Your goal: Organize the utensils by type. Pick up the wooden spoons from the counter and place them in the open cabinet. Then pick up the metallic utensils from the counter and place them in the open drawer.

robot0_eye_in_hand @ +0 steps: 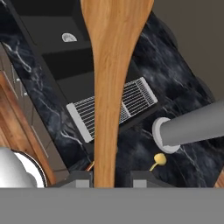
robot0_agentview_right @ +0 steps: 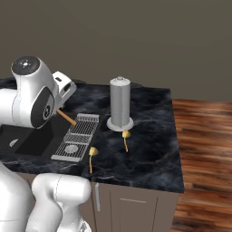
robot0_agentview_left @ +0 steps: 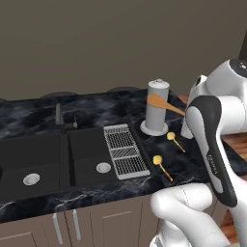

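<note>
Above black marble counter [robot0_agentview_left: 43, 116], hand [robot0_eye_in_hand: 105, 177] grips wooden spoon [robot0_eye_in_hand: 109, 65]; arm lettering seems unreadable.

- Sink [robot0_agentview_left: 43, 159] set in counter [robot0_agentview_left: 29, 113], left.
- Drying rack [robot0_agentview_left: 124, 150] at the sink's right edge.
- Cylinder canister [robot0_agentview_left: 157, 107] right of rack, farther back.
- Two metallic utensils [robot0_agentview_left: 175, 140] [robot0_agentview_left: 161, 166] on counter, nearer than canister.

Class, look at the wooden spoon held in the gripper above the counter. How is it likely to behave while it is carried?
The wooden spoon looks stiff: it runs straight out from the gripper with no sag. Held near one end, its long shaft could probably pivot between the fingers. It seems light, being slim, though its smooth surface might slip.
</note>
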Robot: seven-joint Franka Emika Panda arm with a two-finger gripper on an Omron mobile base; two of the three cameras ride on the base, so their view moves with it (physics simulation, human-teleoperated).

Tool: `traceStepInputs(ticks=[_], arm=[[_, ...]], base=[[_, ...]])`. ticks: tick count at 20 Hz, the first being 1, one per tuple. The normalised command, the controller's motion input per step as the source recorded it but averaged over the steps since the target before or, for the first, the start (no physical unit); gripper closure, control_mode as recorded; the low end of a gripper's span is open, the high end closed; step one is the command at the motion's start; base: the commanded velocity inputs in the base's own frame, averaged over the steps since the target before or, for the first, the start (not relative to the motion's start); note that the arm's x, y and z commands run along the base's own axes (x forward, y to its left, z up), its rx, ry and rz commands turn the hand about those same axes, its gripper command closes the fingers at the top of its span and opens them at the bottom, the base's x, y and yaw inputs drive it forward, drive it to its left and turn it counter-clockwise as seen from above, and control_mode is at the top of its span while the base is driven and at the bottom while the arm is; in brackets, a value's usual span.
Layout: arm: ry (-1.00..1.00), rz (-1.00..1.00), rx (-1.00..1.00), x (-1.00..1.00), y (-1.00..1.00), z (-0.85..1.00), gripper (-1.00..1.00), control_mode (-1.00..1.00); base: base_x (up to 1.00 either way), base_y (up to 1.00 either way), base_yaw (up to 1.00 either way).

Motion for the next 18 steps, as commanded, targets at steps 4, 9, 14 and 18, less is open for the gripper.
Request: traceStepInputs(ticks=[4, 9, 14, 18], arm=[[0.0, 0.0, 0.0, 0.0, 0.0, 0.0, 1.0, 1.0], [0.0, 0.0, 0.0, 0.0, 0.0, 0.0, 1.0, 1.0], [0.0, 0.0, 0.0, 0.0, 0.0, 0.0, 1.0, 1.0], [0.0, 0.0, 0.0, 0.0, 0.0, 0.0, 1.0, 1.0]], base=[[-0.01, 0.0, 0.0], [-0.47, 0.0, 0.02], [-0.69, 0.02, 0.03], [-0.58, 0.12, 0.02]])
